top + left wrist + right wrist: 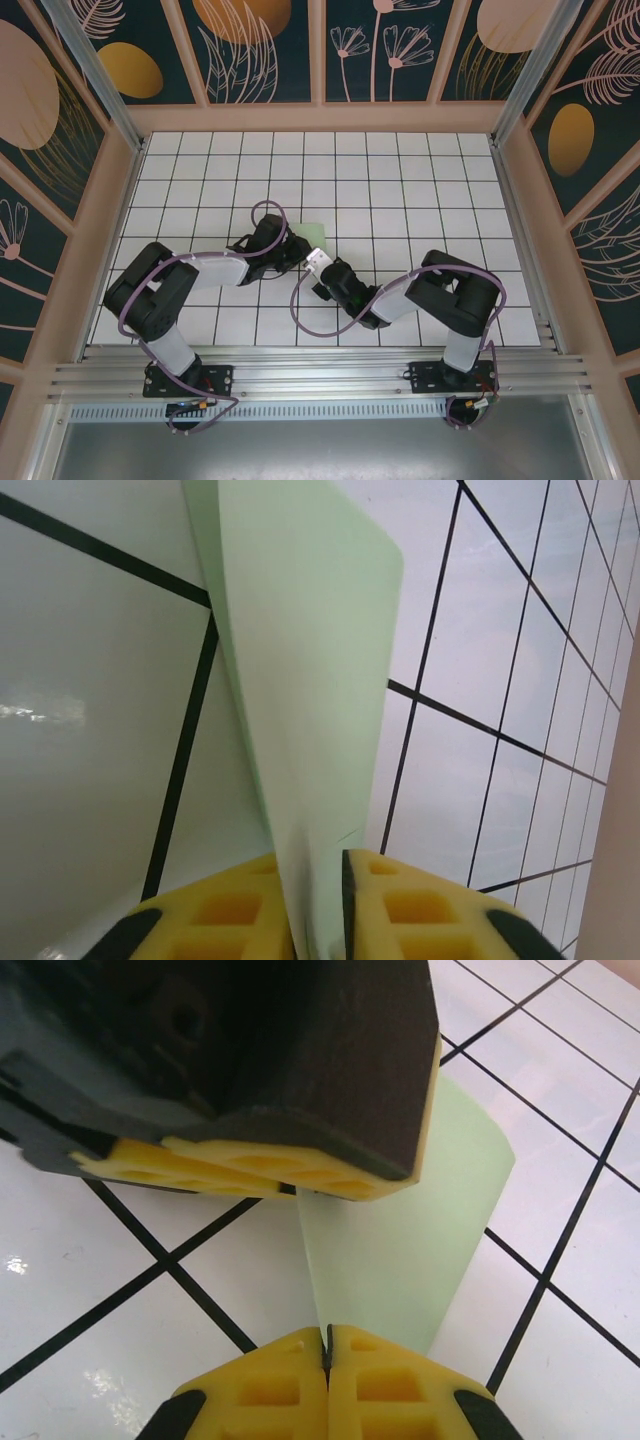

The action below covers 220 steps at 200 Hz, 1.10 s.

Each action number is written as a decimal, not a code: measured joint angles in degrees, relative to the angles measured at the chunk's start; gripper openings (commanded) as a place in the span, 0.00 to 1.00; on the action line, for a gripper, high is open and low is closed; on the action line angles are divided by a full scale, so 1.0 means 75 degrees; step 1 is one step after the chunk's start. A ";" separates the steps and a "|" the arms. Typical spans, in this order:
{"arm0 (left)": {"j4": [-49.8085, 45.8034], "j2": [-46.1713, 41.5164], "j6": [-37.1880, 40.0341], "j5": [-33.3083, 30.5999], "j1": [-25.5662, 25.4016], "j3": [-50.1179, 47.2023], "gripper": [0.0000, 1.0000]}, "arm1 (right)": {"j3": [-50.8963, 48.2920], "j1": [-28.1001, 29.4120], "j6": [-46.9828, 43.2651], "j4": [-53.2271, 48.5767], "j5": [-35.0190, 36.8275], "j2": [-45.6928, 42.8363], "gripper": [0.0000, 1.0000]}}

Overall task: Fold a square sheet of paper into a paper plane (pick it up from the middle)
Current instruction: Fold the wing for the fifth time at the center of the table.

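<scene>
Paper (300, 680), folded upright, is clamped by right jaws alone, while left jaws open loosely around it.

There are two robot arms, one left arm (185, 275) and one right arm (445, 290); there are two grippers, one left gripper (314, 872) and one right gripper (327, 1360); each gripper has two yellow fingers (395, 1388), so that makes four fingers; there is one piece of green paper (300, 660); there is one white table (400, 170); there are two purple cables (293, 305), one on each arm.
</scene>
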 measured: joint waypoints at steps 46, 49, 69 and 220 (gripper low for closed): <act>-0.0659 -0.0938 0.0201 -0.0726 0.0000 -0.0003 0.58 | -0.0044 -0.0003 0.0568 0.0111 -0.0166 0.0000 0.00; -0.0691 -0.1017 0.0184 -0.0781 0.0000 -0.0003 0.59 | -0.0052 -0.0003 0.0600 0.0119 -0.0198 0.0000 0.00; -0.0915 -0.1588 0.0227 -0.1236 0.0000 -0.0026 0.61 | -0.0114 -0.0023 0.0924 0.0157 -0.0458 0.0000 0.00; -0.0915 -0.2349 0.0210 -0.2028 0.0000 -0.0717 0.64 | -0.1227 -0.1658 0.4581 0.1212 -0.2940 -0.0527 0.00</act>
